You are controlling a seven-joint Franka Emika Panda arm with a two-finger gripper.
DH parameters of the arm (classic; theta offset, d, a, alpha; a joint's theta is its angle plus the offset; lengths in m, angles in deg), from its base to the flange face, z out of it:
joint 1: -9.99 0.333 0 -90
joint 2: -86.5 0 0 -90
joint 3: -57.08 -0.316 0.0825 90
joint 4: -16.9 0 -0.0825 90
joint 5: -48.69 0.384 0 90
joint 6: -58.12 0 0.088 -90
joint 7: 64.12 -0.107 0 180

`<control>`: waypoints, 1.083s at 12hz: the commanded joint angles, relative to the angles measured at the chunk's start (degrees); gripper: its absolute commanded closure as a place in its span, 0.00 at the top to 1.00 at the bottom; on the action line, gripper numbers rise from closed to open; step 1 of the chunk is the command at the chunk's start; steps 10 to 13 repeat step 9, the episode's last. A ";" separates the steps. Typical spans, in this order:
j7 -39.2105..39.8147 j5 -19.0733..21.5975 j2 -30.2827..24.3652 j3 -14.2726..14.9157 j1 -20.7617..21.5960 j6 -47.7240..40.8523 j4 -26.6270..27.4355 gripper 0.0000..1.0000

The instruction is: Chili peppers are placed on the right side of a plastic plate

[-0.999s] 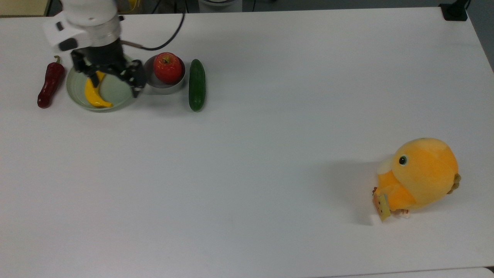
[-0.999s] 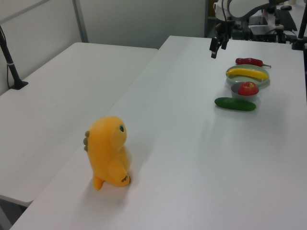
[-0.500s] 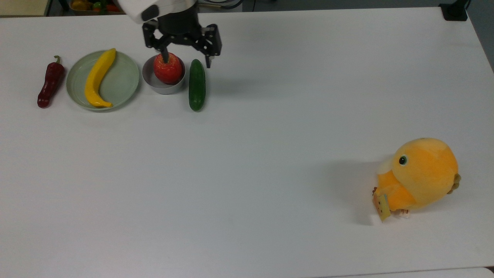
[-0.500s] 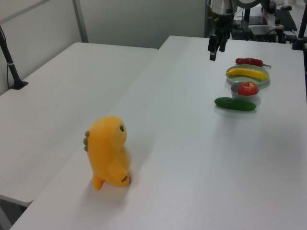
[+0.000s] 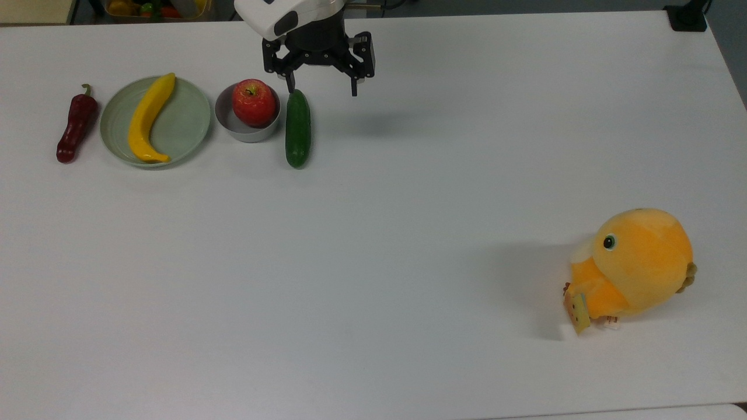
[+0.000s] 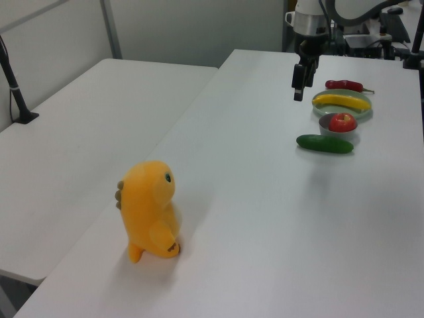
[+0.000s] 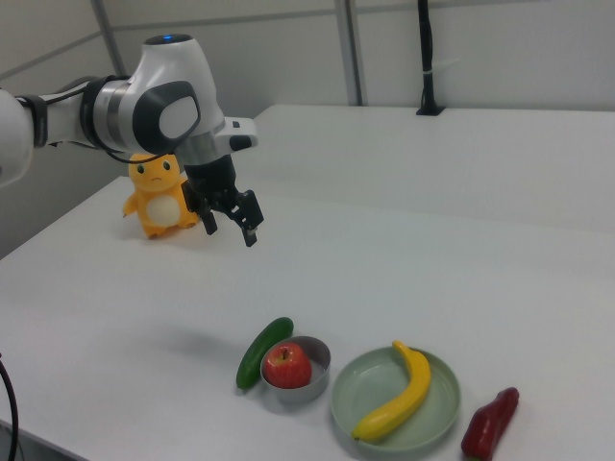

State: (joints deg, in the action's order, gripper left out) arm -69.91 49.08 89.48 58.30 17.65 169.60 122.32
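White worktop (image 5: 373, 245): chili pepper (image 5: 74, 125) lies just off the plastic plate (image 5: 187, 125), apparently not touching; gripper (image 5: 322, 87) hangs spread, empty, above.

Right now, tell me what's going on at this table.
The Franka arm's gripper hangs open and empty in the air, above the far end of the cucumber. The chili pepper lies on the table just off the plastic plate, on the top view's left and apart from it. A banana lies on the plate, an apple sits in a grey bowl beside it, and an orange plush toy stands far off.
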 commanded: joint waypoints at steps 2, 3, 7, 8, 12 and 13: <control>-0.54 0.84 -2.46 0.19 0.16 1.29 3.22 1.00; -0.54 0.84 -2.46 0.19 0.08 1.03 3.22 1.00; 1.57 0.84 -2.98 0.37 -0.80 -0.46 2.95 1.00; 1.48 0.84 -2.90 0.37 -0.80 -0.90 2.87 1.00; 1.40 0.84 -2.90 0.37 -0.54 -0.82 3.04 1.00; 1.40 0.84 -2.90 0.37 -0.54 -0.82 3.04 1.00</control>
